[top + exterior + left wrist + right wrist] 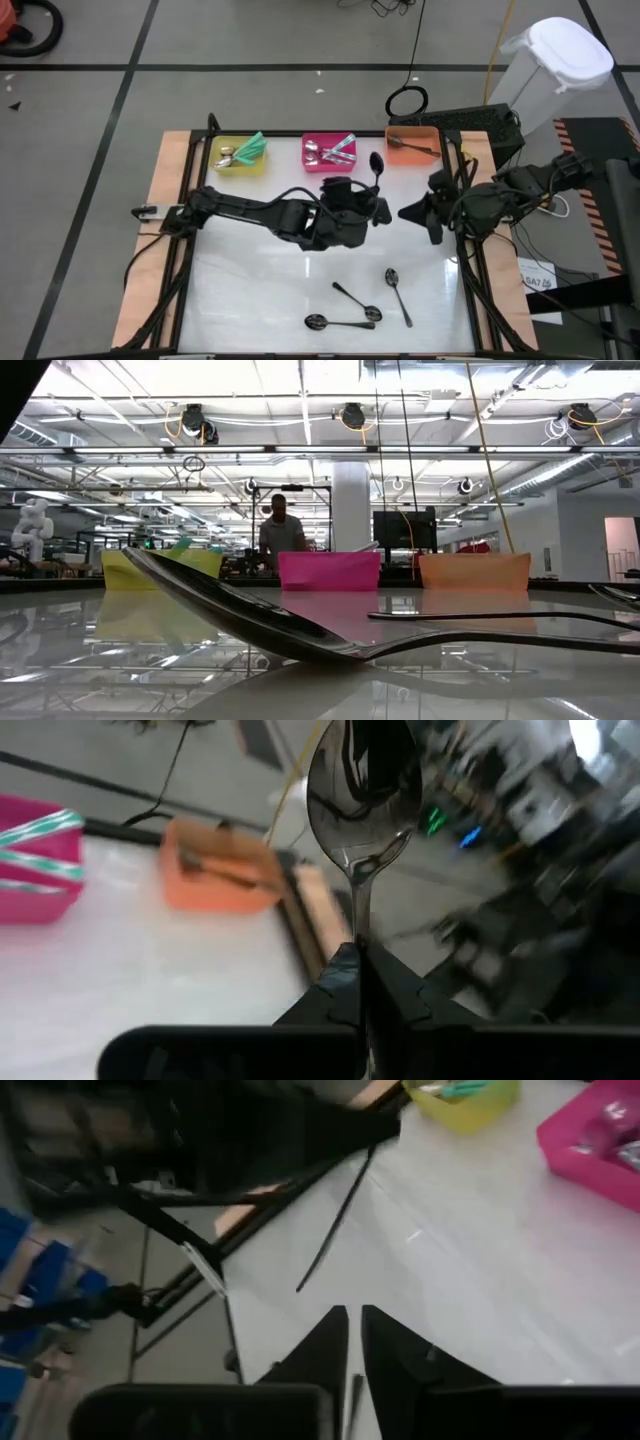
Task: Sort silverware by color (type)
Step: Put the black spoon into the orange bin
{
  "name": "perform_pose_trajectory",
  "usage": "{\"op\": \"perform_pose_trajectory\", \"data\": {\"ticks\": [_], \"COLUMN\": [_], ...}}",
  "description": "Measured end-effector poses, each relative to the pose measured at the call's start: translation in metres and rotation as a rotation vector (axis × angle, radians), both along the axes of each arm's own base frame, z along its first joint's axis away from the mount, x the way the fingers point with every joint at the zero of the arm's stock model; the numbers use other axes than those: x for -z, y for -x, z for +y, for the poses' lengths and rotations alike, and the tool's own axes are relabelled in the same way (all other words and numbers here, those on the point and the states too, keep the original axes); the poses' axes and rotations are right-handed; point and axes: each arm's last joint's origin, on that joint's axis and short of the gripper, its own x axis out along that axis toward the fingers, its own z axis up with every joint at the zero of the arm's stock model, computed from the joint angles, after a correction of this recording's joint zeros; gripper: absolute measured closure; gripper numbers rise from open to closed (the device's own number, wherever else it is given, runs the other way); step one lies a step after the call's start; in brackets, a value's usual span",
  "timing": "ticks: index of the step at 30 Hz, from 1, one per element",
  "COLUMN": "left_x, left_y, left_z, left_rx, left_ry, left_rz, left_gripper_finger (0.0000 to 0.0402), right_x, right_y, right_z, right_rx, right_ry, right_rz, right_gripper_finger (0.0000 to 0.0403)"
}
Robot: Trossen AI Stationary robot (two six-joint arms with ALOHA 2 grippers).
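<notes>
Both robot arms are black and bumpy, with thin black cables; each pincer has two pointy black fingers (335,982).

Your high view looks straight down on the whole table (250,290). Your low view sits at tabletop level, close behind a dark spoon (250,622), facing the far yellow bin (160,570), pink bin (328,571) and orange bin (474,571); the overhead shares these. Each wrist view looks past its own fingers, well above the table, catching the bins.
</notes>
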Motion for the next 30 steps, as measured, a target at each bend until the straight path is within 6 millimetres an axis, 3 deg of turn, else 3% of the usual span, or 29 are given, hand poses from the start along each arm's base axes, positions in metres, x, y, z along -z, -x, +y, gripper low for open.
{"op": "perform_pose_trajectory", "data": {"ticks": [7,14,30], "left_x": [-0.017,-0.020,-0.019], "left_y": [-0.004,-0.006,-0.011], "left_z": [0.001,0.008,0.020], "left_rx": [-0.049,-0.064,0.035], "left_ry": [-0.022,-0.068,-0.097], "left_rz": [-0.149,-0.134,-0.072], "left_gripper_finger": [0.0401,0.0401,0.0401], "right_x": [-0.006,-0.007,-0.001], "right_y": [-0.003,-0.007,-0.032], "right_z": [0.002,0.004,0.008], "right_rx": [0.011,0.020,0.035], "right_ry": [-0.100,-0.122,-0.046], "right_rz": [-0.060,-0.082,-0.091], "right_gripper_finger": [0.0297,0.0225,0.0219]}}
